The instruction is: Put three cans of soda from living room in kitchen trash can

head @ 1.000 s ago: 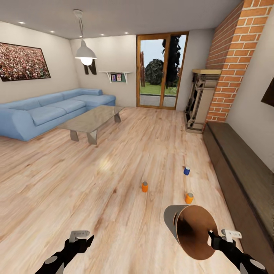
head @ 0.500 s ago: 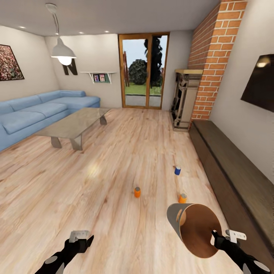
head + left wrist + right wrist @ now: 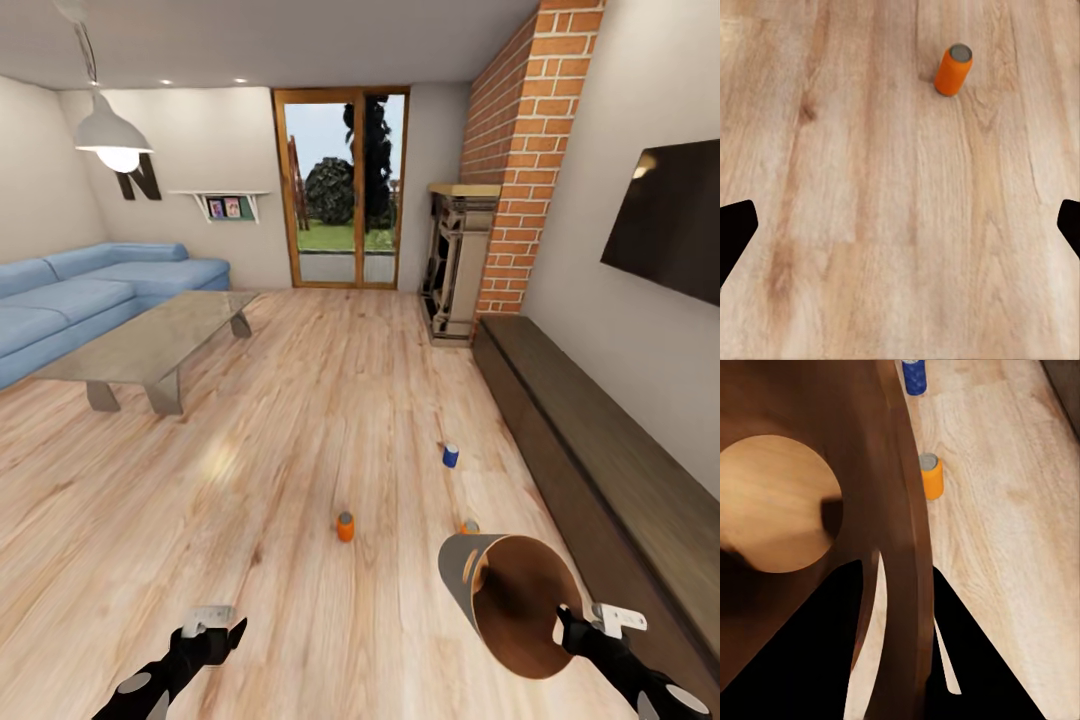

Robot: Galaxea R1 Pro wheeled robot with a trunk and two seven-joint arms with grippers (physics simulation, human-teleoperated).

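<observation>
Three soda cans stand upright on the pale wood floor ahead of me. One orange can [image 3: 345, 526] [image 3: 953, 69] is ahead of my left gripper [image 3: 215, 632] [image 3: 900, 225], which hangs open and empty. The blue can [image 3: 451, 456] [image 3: 913, 375] stands farther off. A second orange can [image 3: 469, 525] [image 3: 931, 476] peeks out just behind the rim of the trash can [image 3: 515, 610] [image 3: 795, 510]. That bucket is tilted on its side with its coppery mouth toward me. My right gripper [image 3: 568, 626] [image 3: 900, 607] is shut on its rim.
A blue sofa [image 3: 80, 295] and a low grey table [image 3: 150, 345] stand at the left. A long dark bench [image 3: 600, 450] runs along the right wall under a black screen [image 3: 670, 220]. A brick fireplace [image 3: 455, 260] and glass doors [image 3: 340, 190] are at the back.
The whole picture has slid left, so the camera has turned right. The second orange can is now mostly hidden behind the trash can's rim. Both grippers hold as before.
</observation>
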